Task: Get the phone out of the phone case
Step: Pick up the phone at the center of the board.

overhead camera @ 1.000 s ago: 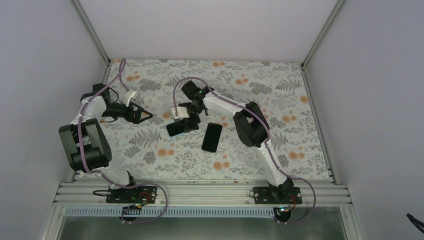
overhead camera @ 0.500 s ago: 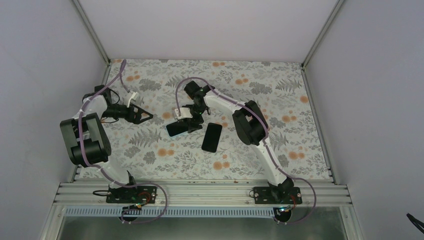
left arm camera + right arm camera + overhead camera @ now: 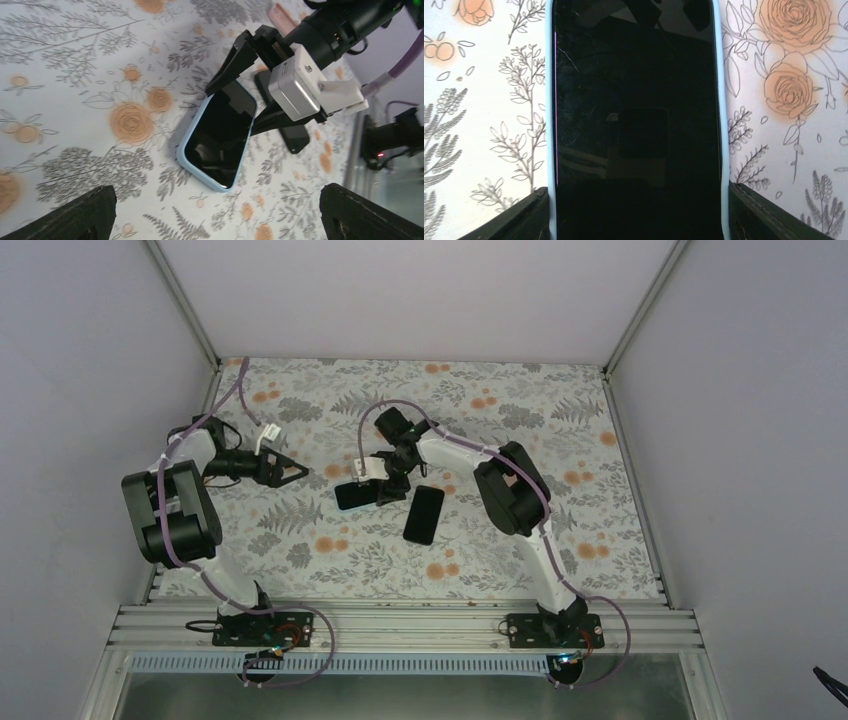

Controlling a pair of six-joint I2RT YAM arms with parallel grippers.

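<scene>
The phone (image 3: 353,495), black screen up in a light blue case (image 3: 200,131), lies tilted near the table's middle, its low end at the cloth. My right gripper (image 3: 377,486) is shut on the case's long sides. In the right wrist view the screen (image 3: 634,120) fills the middle of the frame, with the case rim (image 3: 549,150) between my fingers (image 3: 519,217). My left gripper (image 3: 292,472) is open and empty, to the left of the phone and pointing at it. Its fingertips (image 3: 70,217) stand wide apart in the left wrist view, the phone ahead of them.
A second black phone or case (image 3: 424,514) lies flat on the floral cloth (image 3: 560,540), just right of the held phone. It also shows in the left wrist view (image 3: 295,138) behind the right gripper. White walls enclose the table.
The right gripper has shifted slightly right and down with the cased phone, which now lies flatter near the cloth. The left gripper has barely moved, still open.
</scene>
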